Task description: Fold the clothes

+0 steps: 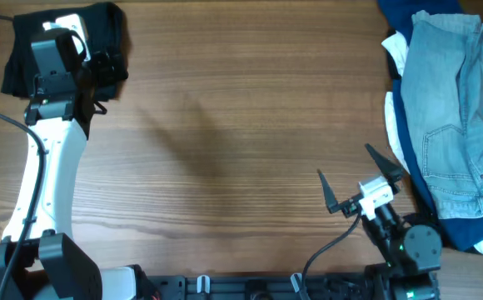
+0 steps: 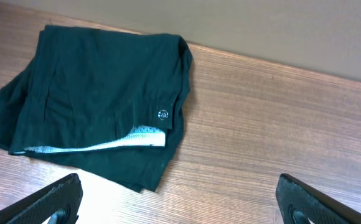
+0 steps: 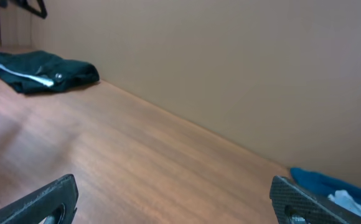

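Black shorts (image 2: pixel 99 93) lie at far-left corner, jeans (image 1: pixel 462 108) at right edge; left pincer (image 2: pixel 179 200), right pincer (image 1: pixel 354 172) apart

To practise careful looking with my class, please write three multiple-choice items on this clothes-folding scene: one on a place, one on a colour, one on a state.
1. In the overhead view, the black shorts lie at: A) top left; B) centre; C) bottom right.
2. The garment topping the pile on the right is: A) red; B) light-blue; C) yellow.
3. The right end effector is: A) shut on the shorts; B) shut on a sock; C) open and empty.
Answers: 1 A, they sit in the frame's top-left corner. 2 B, light-blue jeans lie uppermost. 3 C, its fingers spread apart over bare table.
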`<state>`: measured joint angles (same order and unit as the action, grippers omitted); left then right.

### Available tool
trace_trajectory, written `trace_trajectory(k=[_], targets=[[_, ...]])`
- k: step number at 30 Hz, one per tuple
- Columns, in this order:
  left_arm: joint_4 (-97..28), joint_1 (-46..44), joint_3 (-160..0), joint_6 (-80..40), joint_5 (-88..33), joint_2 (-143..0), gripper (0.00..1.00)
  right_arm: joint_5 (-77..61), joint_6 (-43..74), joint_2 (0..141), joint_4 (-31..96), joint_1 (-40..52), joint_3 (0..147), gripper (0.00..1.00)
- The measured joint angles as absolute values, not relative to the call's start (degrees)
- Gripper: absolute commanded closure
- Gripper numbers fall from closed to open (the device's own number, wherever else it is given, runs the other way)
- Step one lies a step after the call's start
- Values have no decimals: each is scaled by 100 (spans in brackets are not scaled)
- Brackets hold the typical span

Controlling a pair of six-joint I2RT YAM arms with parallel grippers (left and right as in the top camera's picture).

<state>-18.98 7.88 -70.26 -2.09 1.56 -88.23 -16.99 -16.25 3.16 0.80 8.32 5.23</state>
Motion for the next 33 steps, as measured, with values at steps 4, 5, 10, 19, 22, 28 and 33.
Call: trace_trajectory(k=[4,5,10,19,22,28,33], targets=[[-1894,788,-7024,-209,156,-8823,0,-1385,-1096,115,-8,836,110,0],[-1894,788,-7024,-209,156,-8823,0,-1343,-1048,115,-19,836,84,0],[-1894,788,-7024,-209,156,-8823,0,-1299,-1007,110,-54,788,56,0],[-1894,788,-7024,-209,156,-8823,0,-1280,-1007,110,-56,316,56,0],[-1894,788,-7024,-209,156,-8823,0,-1280,-1007,110,-56,316,56,0],[-1894,788,-7024,-209,156,-8823,0,-1280,-1007,110,-56,316,56,0],[-1925,788,-7024,-209,156,-8823,0,-1280,-1007,110,-56,316,56,0]])
